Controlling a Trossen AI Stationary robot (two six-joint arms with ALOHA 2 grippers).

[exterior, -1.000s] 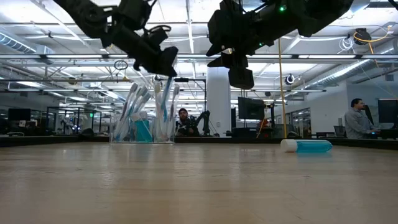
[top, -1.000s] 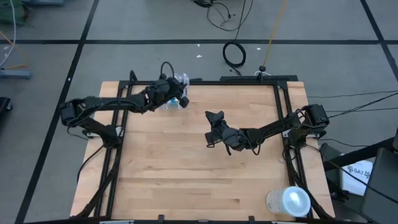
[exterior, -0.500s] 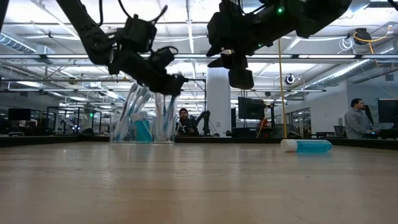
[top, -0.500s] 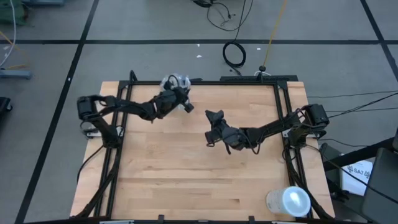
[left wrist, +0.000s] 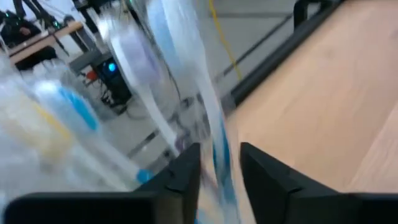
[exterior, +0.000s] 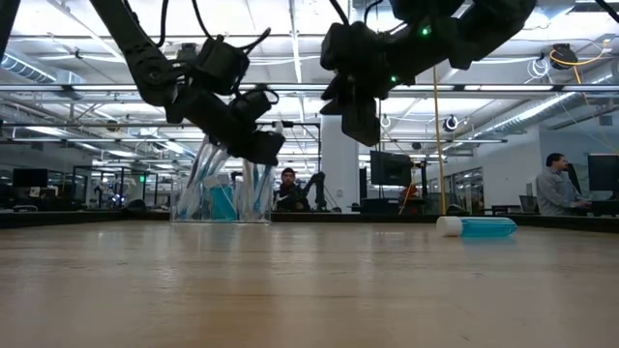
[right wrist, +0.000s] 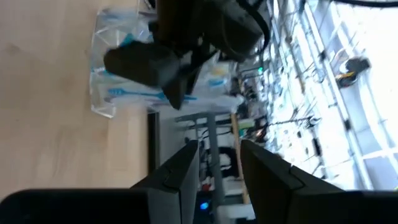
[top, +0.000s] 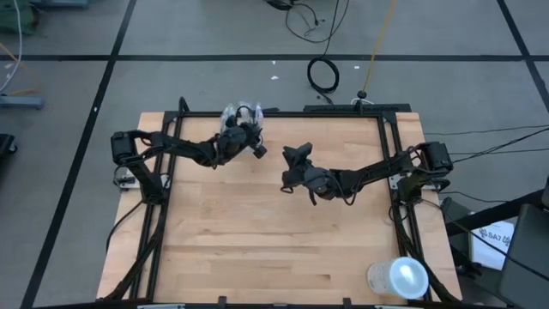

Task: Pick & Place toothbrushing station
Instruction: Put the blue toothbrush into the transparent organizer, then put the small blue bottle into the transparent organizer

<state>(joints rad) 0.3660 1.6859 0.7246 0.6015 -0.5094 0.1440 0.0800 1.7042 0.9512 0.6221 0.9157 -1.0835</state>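
Note:
A clear cup (exterior: 222, 205) full of blue-and-white toothbrushes stands at the table's far edge, left of the middle (top: 240, 114). My left gripper (exterior: 263, 150) hovers at the cup's rim on its right side, fingers apart. One toothbrush (left wrist: 214, 134) runs up through the gap between them (left wrist: 221, 180), and its lower end is hidden. A teal toothpaste tube (exterior: 476, 227) with a white cap lies on its side on the table, far to the right. My right gripper (top: 293, 160) hangs open and empty above the table's middle. My left gripper has the shaft of one toothbrush (left wrist: 219, 163) standing in the gap between its two fingers, which come at it slanting down from the table's left. I cannot tell whether either finger touches the shaft.
A larger whitish translucent cylinder (top: 399, 277) stands at the table's near right corner. A black frame (top: 343, 112) runs along the table's far edge and sides. People and desks show in the room behind.
My left gripper has gone down toward the cup, carrying a toothbrush that hung below it; the brush now stands among the others in the cup. My right gripper has rolled about its own axis and kept its place above the table's middle.

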